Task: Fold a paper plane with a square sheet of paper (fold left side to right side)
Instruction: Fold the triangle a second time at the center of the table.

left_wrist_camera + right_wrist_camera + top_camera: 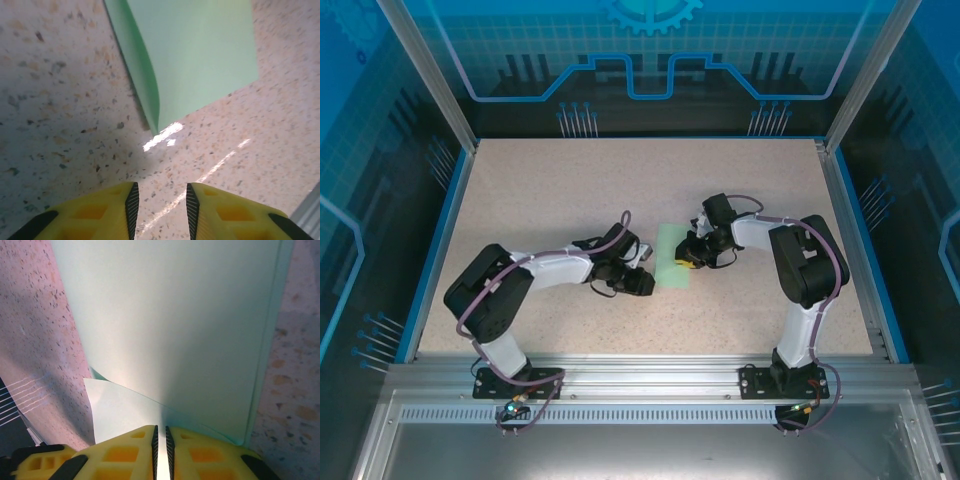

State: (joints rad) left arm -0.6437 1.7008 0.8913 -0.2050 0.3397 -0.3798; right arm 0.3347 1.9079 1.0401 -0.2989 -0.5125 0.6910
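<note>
Pinched the square sheet of paper (668,265) mid-table by its right edge in the right gripper (160,437); held the left gripper (160,205) spread, empty, nearby. Looked light, floppy: best grabbed by an edge.

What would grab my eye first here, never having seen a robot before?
The pale green sheet of paper stands out in the middle of the speckled table. The yellow-tipped right claw is pinched shut on it, while the left claw sits slightly open just short of the paper's folded corner.
</note>
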